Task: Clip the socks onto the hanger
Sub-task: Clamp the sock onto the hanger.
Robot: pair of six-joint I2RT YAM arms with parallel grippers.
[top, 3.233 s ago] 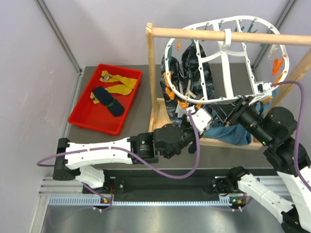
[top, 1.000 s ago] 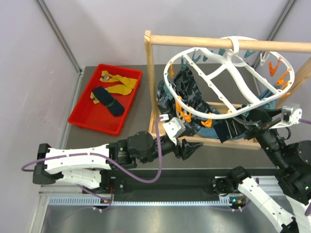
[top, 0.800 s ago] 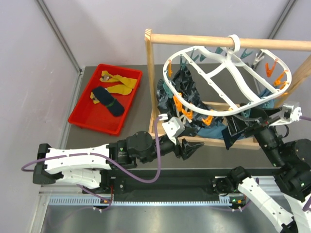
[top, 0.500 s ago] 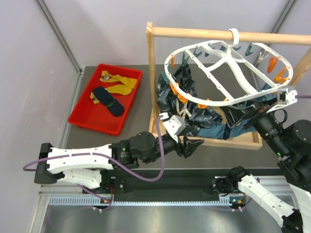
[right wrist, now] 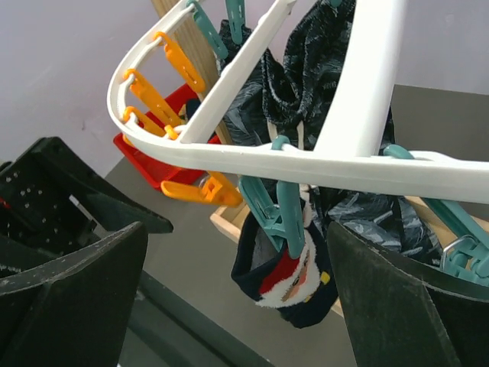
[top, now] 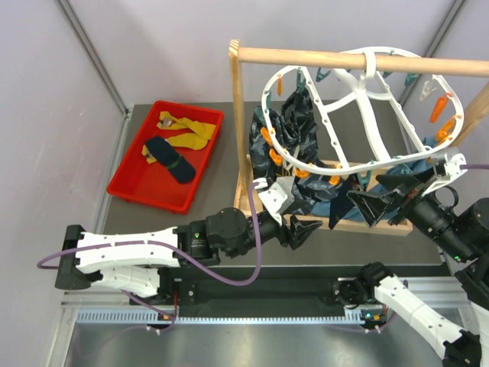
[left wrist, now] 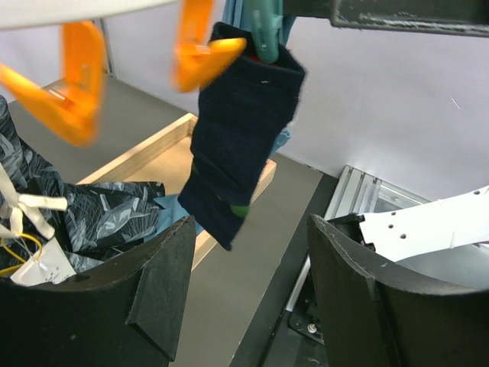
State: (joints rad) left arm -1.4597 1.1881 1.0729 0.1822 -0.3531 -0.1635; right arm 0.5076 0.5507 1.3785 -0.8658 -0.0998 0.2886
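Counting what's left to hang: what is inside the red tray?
The red tray holds a dark navy sock and mustard-yellow socks. Anything beneath them is covered.

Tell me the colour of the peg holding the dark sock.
Teal; the peg grips the sock, clearest in the left wrist view.

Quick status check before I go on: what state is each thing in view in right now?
left gripper, open, empty.
right gripper, open, empty.
hanger, hooked over the wooden rod, tilted.
navy sock, hanging, clipped in a teal peg.
yellow socks, loose in the red tray, unclipped.
dark sock, loose in the same tray, unclipped.
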